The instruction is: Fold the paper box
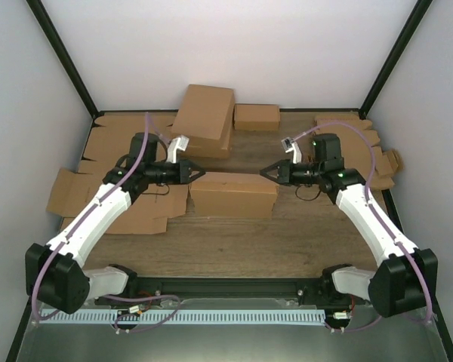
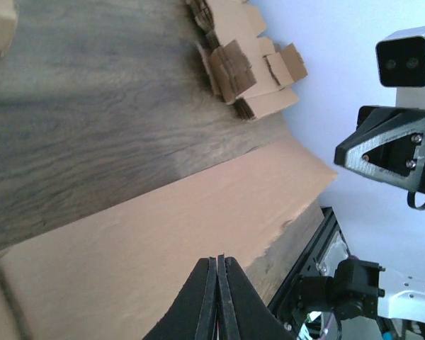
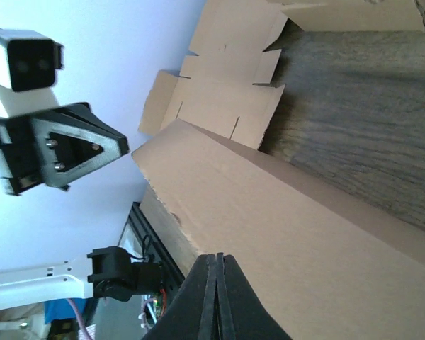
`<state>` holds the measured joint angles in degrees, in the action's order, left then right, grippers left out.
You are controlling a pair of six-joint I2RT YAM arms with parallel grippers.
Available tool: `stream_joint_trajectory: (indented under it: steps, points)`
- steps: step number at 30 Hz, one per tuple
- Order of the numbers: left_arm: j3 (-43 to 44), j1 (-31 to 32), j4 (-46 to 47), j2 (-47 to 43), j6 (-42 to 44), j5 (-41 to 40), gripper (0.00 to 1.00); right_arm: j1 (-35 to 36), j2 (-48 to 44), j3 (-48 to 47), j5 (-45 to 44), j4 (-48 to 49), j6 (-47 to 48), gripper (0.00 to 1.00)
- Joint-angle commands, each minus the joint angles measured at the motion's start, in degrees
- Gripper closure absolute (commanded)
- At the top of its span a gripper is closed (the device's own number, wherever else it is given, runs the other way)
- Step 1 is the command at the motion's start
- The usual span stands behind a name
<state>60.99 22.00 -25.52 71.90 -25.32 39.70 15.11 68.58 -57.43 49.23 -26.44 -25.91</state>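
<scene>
The paper box (image 1: 234, 194) is a plain brown cardboard box, folded into a closed long rectangle, in the middle of the table. My left gripper (image 1: 201, 172) is shut and empty, its tip just above the box's left top edge. My right gripper (image 1: 262, 172) is shut and empty, its tip just above the box's right top edge. In the left wrist view the shut fingers (image 2: 218, 259) hover over the box's top face (image 2: 163, 241). In the right wrist view the shut fingers (image 3: 216, 258) hover over the same top (image 3: 283, 219).
Folded brown boxes (image 1: 204, 119) and a small short box (image 1: 256, 116) stand at the back. Flat cardboard blanks (image 1: 113, 192) lie at the left and more blanks (image 1: 370, 147) pile at the back right. The metal rail (image 1: 226, 290) runs along the near edge.
</scene>
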Motion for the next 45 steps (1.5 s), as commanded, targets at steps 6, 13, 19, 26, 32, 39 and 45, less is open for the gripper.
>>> stream_joint_trajectory:
  steps: [6,13,19,26,32,39,45]
  points:
    - [-9.0,-5.8,10.3,-1.4,-1.1,11.1,0.96,-4.1,1.6,5.4,12.8,7.9,-0.4,0.99]
    - [-13.4,-6.2,13.6,-0.5,-1.8,12.1,0.96,-5.0,4.4,12.5,14.4,13.4,-0.6,0.99]
    - [-18.3,-6.2,15.9,-0.9,-2.8,12.3,0.96,-5.5,4.8,15.6,13.2,15.0,-1.0,0.99]
    - [-16.9,-6.2,16.7,-1.7,-6.1,14.8,0.96,-5.6,3.6,9.9,13.1,11.1,-0.4,0.99]
    - [-7.1,-6.6,10.6,-1.9,-5.0,13.9,0.96,-5.5,3.3,2.7,12.5,6.7,0.6,0.99]
    - [-14.6,-7.6,17.0,0.6,-6.8,13.9,0.96,-5.6,7.4,8.9,12.6,13.1,0.0,0.99]
    - [-23.4,-7.6,24.8,1.7,-9.7,14.2,0.96,-5.6,10.4,14.8,11.8,18.4,-1.2,0.99]
